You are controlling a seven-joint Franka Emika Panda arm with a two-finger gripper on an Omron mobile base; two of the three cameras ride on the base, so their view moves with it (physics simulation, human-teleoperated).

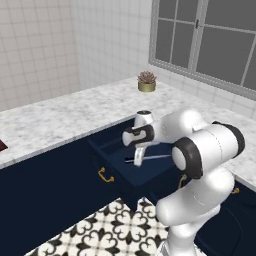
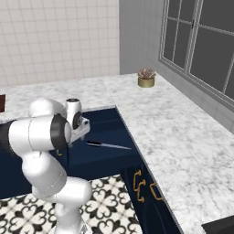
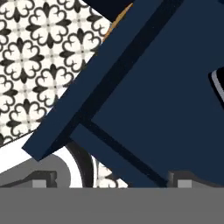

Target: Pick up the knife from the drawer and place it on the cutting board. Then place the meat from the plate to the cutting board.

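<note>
The navy drawer (image 1: 116, 161) stands pulled open under the marble counter, its brass handle (image 1: 105, 175) on the front. Inside lies the knife (image 1: 152, 158), black handle and thin silver blade, also clear in the right base view as the knife (image 2: 108, 145). My gripper (image 1: 138, 160) hangs over the drawer just left of the knife, pointing down, open and holding nothing. In the hand view the fingertips (image 3: 44, 179) sit wide apart above the drawer floor (image 3: 166, 100), and a dark object shows at the right edge. A sliver of the cutting board (image 1: 2, 145) shows far left. Plate and meat are out of view.
A small potted plant (image 1: 146, 81) sits at the counter's back corner under the window. Neighbouring navy drawers with brass handles (image 2: 137, 183) run along the right-hand counter. Patterned floor tiles (image 1: 115, 230) lie below the open drawer. The arm's elbow (image 1: 205, 150) bulks at the right.
</note>
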